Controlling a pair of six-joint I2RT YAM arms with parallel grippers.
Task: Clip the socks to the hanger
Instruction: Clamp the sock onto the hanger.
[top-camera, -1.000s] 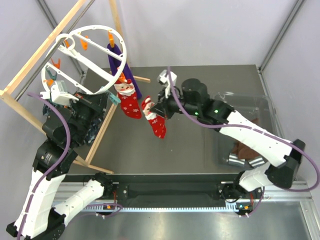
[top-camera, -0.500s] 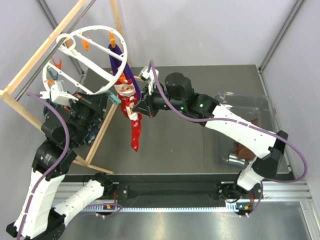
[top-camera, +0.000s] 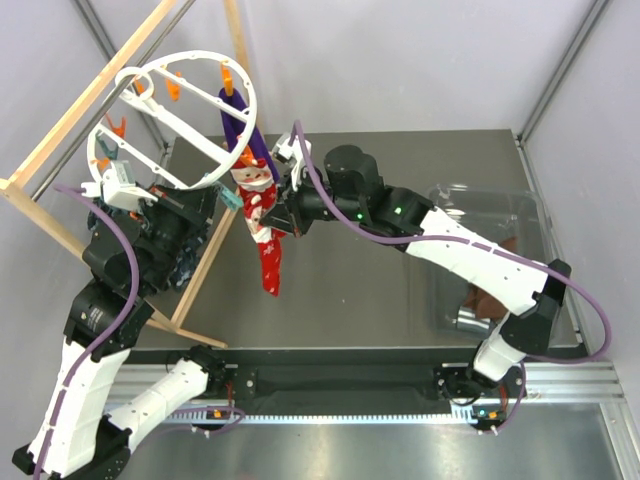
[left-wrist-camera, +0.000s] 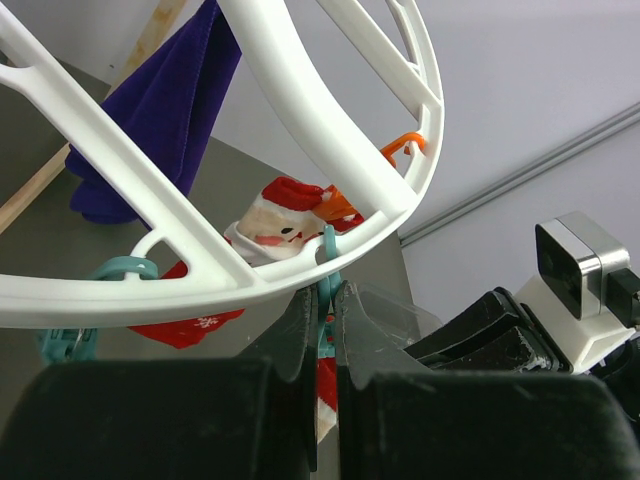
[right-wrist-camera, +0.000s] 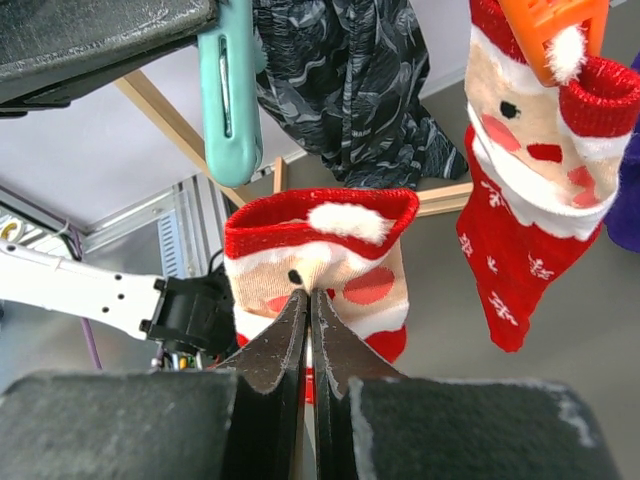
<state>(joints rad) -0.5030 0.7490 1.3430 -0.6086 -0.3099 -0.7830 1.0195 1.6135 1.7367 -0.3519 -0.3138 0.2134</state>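
The white ring hanger (top-camera: 150, 75) hangs at the top left. One red Santa sock (top-camera: 256, 184) dangles from an orange clip (right-wrist-camera: 550, 25) on its rim. My right gripper (top-camera: 277, 216) is shut on the cuff of a second Santa sock (right-wrist-camera: 320, 245), which hangs down just beside the first one (right-wrist-camera: 525, 160). My left gripper (left-wrist-camera: 325, 305) is shut on a teal clip (left-wrist-camera: 328, 262) under the hanger's rim (left-wrist-camera: 300, 130). In the right wrist view that teal clip (right-wrist-camera: 230, 90) sits just above and left of the held sock's cuff.
A pale wooden frame (top-camera: 60, 130) stands at the left with dark patterned cloth (right-wrist-camera: 340, 80) hanging from the hanger beside it. A long purple sock hangs from the hanger. A clear bin (top-camera: 490, 205) with dark items sits at the right of the table.
My right arm has swung left with the held sock, from mid-table up next to the clipped sock and the teal clip. The left arm and hanger have stayed put.
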